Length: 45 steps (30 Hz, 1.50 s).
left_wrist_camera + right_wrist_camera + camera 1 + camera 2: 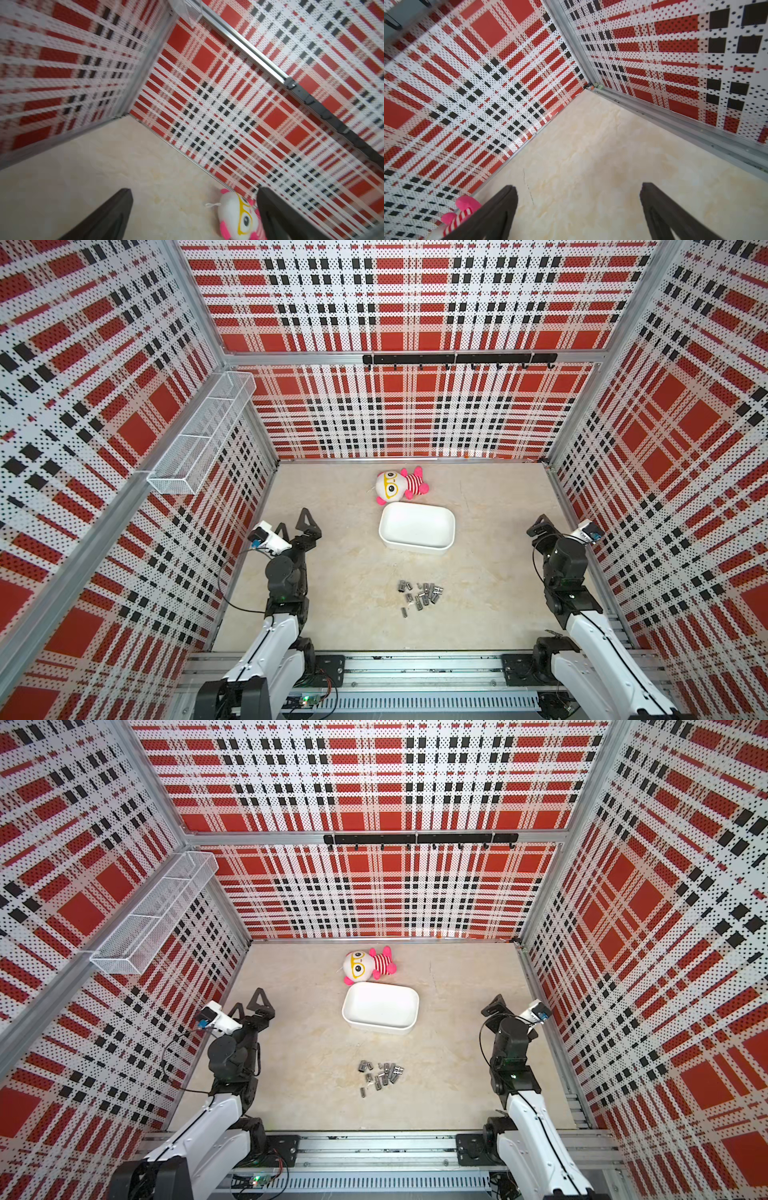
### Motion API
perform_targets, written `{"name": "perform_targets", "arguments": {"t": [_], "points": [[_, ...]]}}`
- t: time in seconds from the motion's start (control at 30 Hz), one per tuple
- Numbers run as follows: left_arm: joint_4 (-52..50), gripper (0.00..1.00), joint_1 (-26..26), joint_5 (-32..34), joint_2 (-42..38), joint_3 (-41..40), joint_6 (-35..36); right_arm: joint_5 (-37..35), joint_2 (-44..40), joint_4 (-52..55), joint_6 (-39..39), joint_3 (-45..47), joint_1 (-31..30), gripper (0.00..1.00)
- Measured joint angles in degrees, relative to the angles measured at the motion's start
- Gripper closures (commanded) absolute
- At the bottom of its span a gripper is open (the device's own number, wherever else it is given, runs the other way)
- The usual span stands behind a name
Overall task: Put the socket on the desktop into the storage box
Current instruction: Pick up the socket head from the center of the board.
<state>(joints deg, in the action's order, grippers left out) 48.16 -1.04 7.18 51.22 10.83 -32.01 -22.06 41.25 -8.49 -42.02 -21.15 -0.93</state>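
The metal sockets lie clustered on the desk, robot-side of the empty storage box — the task looks unstarted. The left hand and the right hand both gape empty, well to either side of the box, likely parked clear. Only the top views show sockets and box — wrist views catch just desk, walls, plush doll.

Lab test cell: plaid pegboard walls, aluminium-railed desktop.
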Motion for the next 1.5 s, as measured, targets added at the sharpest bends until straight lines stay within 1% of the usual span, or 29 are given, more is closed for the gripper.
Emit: {"name": "perform_targets", "arguments": {"t": [0.07, 0.1, 0.2, 0.27, 0.3, 0.33, 0.4, 0.43, 0.5, 0.6, 0.7, 0.77, 0.9, 1.07, 1.17, 1.2, 1.3, 1.37, 1.5], "points": [[-1.9, 0.01, -9.3, 2.0, 0.6, 2.8, 4.1, 3.3, -1.2, 2.2, 0.1, -1.8, 0.0, 0.0], [-4.1, 0.01, -15.2, 3.0, 1.4, 5.4, 6.7, 6.6, -1.3, 3.6, 0.3, -3.5, 0.0, 0.0], [-9.5, 0.01, -27.8, 6.2, 4.5, 13.6, 13.2, 15.5, -1.4, 6.8, 0.9, -8.2, -0.1, 0.0], [-12.1, 0.01, -34.6, 10.0, 7.2, 18.3, 15.8, 19.6, -2.1, 9.4, 1.2, -10.5, -0.5, 0.0], [-13.5, 0.03, -37.6, 11.9, 8.6, 20.2, 16.7, 21.1, -2.9, 10.6, 1.3, -10.9, -0.7, 0.0], [-14.9, 0.04, -39.8, 13.5, 9.7, 21.5, 17.2, 22.1, -3.5, 11.6, 1.4, -10.8, -0.8, 0.0], [-20.0, 0.13, -44.2, 17.3, 12.9, 24.8, 17.3, 25.1, -5.2, 12.8, 1.8, -9.3, -1.0, 0.0], [-22.8, 0.16, -46.0, 18.7, 14.6, 26.5, 17.0, 26.8, -5.9, 13.5, 1.9, -7.9, -1.1, 0.0], [-28.8, 0.2, -49.6, 22.1, 17.6, 29.6, 15.1, 29.1, -6.8, 14.3, 2.0, -5.5, -1.2, 0.0], [-37.3, 0.2, -55.0, 26.1, 20.2, 31.7, 11.0, 31.5, -6.7, 15.2, 2.2, -3.0, -1.6, 0.0], [-41.2, 0.19, -59.5, 28.9, 20.7, 29.7, 7.5, 32.2, -5.8, 15.2, 2.4, -1.9, -2.1, 0.0], [-43.0, 0.19, -61.2, 29.2, 20.7, 26.6, 5.5, 32.4, -5.1, 14.7, 2.8, -1.3, -2.7, 0.0], [-46.4, 0.21, -60.7, 28.7, 21.6, 22.9, 3.0, 31.8, -3.0, 13.5, 4.1, -0.3, -5.9, 0.0], [-47.0, 0.27, -57.9, 26.1, 24.6, 22.8, 1.1, 27.6, 3.8, 11.5, 7.0, -0.8, -15.5, 0.0], [-47.4, 0.37, -56.9, 25.8, 26.1, 22.8, 0.3, 24.8, 9.3, 11.8, 8.1, -2.4, -19.9, 0.0], [-47.5, 0.39, -56.8, 25.8, 26.2, 22.8, 0.1, 24.2, 11.0, 11.9, 8.3, -3.3, -21.0, 0.0], [-47.5, 0.4, -56.6, 25.4, 26.2, 22.8, 0.0, 22.8, 14.1, 11.8, 9.1, -5.4, -22.3, 0.0], [-47.5, 0.43, -56.4, 24.5, 26.2, 22.8, 0.0, 22.0, 14.6, 11.8, 9.8, -6.0, -22.8, 0.0], [-47.5, 0.43, -56.2, 21.9, 26.4, 22.8, -0.3, 20.3, 14.6, 11.8, 10.7, -6.1, -23.5, 0.0]]}}
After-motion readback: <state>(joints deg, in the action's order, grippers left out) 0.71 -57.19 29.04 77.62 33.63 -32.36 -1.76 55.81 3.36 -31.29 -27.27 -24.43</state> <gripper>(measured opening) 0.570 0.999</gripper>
